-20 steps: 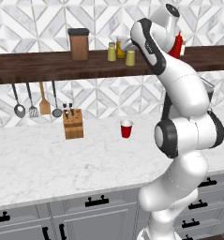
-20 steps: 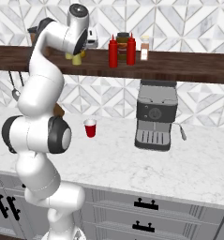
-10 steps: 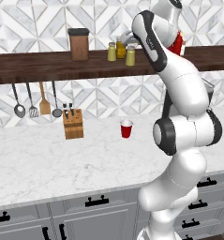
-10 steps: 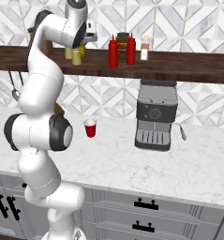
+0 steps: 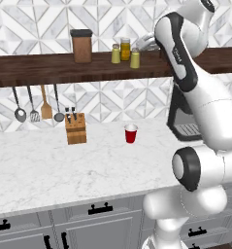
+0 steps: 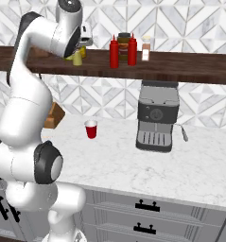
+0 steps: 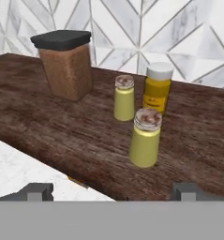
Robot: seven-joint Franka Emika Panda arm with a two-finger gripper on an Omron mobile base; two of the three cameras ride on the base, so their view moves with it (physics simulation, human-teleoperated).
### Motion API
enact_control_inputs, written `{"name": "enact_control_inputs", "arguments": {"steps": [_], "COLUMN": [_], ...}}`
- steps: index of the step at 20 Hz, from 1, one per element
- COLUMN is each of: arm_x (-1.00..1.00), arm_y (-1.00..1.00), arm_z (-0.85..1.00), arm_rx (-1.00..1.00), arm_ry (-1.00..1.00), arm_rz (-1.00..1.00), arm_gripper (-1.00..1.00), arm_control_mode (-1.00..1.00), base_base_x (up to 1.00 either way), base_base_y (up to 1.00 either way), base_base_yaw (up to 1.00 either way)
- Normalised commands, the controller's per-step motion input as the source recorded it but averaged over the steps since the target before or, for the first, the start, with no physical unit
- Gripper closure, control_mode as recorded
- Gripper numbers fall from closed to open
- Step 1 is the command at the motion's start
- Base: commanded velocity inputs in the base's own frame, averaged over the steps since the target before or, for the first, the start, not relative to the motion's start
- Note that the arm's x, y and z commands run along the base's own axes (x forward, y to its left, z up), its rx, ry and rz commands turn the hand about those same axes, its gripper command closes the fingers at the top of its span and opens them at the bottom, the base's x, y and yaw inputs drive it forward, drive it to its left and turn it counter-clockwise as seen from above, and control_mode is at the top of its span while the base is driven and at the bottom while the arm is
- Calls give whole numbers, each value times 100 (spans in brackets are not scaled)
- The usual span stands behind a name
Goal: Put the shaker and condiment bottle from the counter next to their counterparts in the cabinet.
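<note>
Up on the dark wooden shelf [image 7: 62,136], both shakers are standing upright; the nearer shaker [image 7: 145,138] is sitting free at twelve o'clock beyond the gripper [image 7: 111,191], whose fingers are spread and holding nothing.

- Gripper [image 7: 111,190]: hand view shows two dark tips at bottom, wide apart, lower parts cut by grey band. Left base view: fingers hidden behind arm's upper link.
- Coffee machine [image 5: 184,121] in left base view: mostly hidden behind arm.
- Knife block [image 6: 54,116] in right base view: much of it shows past arm.
- Jar label [image 7: 154,100]: print too small to read.
- Shelf [image 7: 48,126] ends cut by edges of hand view.
</note>
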Motion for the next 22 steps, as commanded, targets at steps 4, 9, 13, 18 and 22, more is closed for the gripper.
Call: {"name": "enact_control_inputs", "arguments": {"steps": [4, 9, 13, 18, 22], "arm_x": [-100, -100, -100, -100, -100], "arm_y": [0, 0, 0, 0, 0], "arm_z": [-44, -39, -32, -23, -23], "arm_rx": [0, 0, 0, 0, 0], "arm_ry": [-17, -18, -19, -17, -15], "arm_rz": [0, 0, 0, 0, 0], "arm_gripper": [-100, -100, -100, -100, -100], "arm_control_mode": [-100, -100, -100, -100, -100], "base_base_x": [0, 0, 0, 0, 0], "base_base_y": [0, 0, 0, 0, 0], "base_base_yaw": [0, 0, 0, 0, 0]}}
